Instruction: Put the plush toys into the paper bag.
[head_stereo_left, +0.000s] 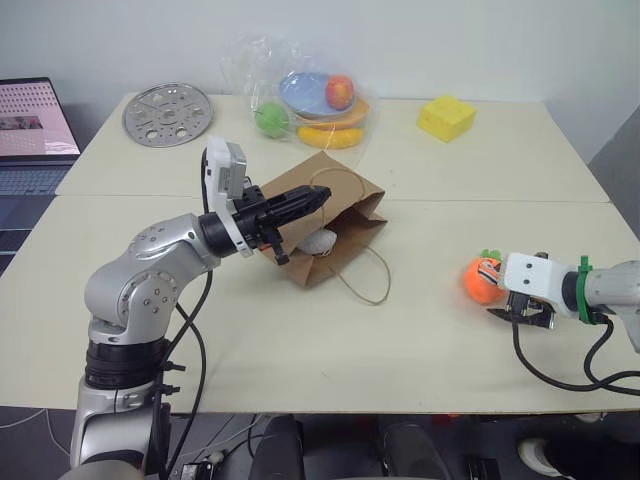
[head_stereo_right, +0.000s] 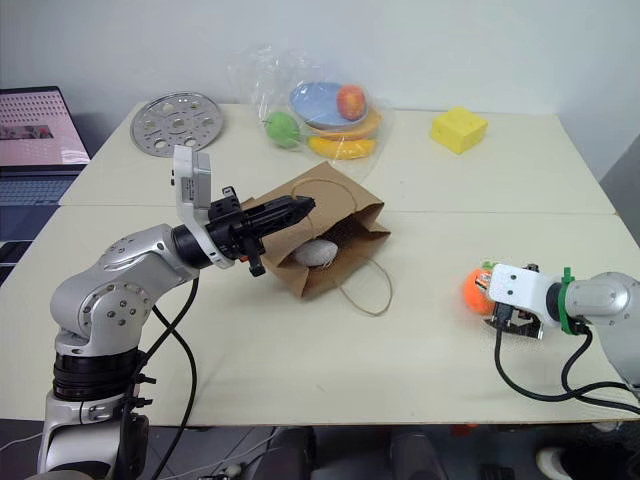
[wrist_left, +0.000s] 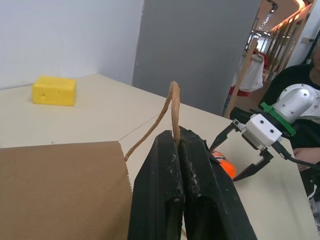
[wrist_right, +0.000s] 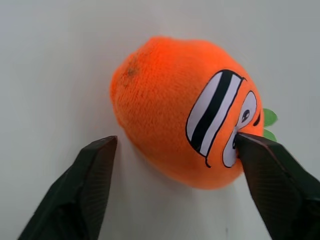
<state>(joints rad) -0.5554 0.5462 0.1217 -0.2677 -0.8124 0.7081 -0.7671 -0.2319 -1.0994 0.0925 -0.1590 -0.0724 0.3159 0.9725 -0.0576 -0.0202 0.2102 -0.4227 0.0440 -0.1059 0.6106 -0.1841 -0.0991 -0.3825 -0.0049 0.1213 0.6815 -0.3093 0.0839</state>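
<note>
Carrot toy lying on table, near right, between my right gripper fingers, standing apart. Left gripper clamping bag handle, holding paper bag open; egg toy inside.

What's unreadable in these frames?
- White plush toy: head views, mostly hidden inside the paper bag, shape unclear.
- Carrot toy: right wrist view, green top cut off behind its body; whether the right claw touches it is unclear.
- Laptop: cut by the frame edge.
</note>
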